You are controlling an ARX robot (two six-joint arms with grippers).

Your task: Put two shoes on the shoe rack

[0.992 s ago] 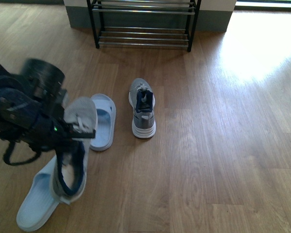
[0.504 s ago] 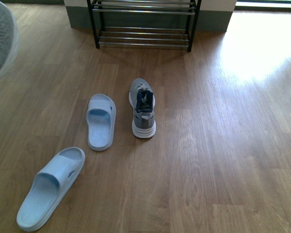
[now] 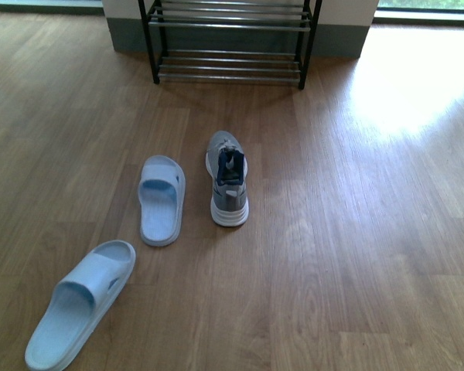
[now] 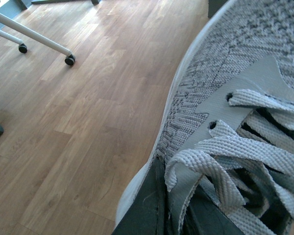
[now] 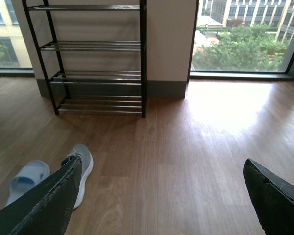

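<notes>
Left wrist view: left gripper (image 4: 174, 215) clamped on held sneaker (image 4: 225, 63), grey knit and pale laces close up, hanging above wood floor (image 4: 78, 122). Right wrist view: right gripper (image 5: 157, 205) spread wide, empty. Front view only: no arms; other sneaker (image 3: 228, 185) upright just beside blue slipper (image 3: 162, 199), well short of shoe rack (image 3: 228, 46).
</notes>
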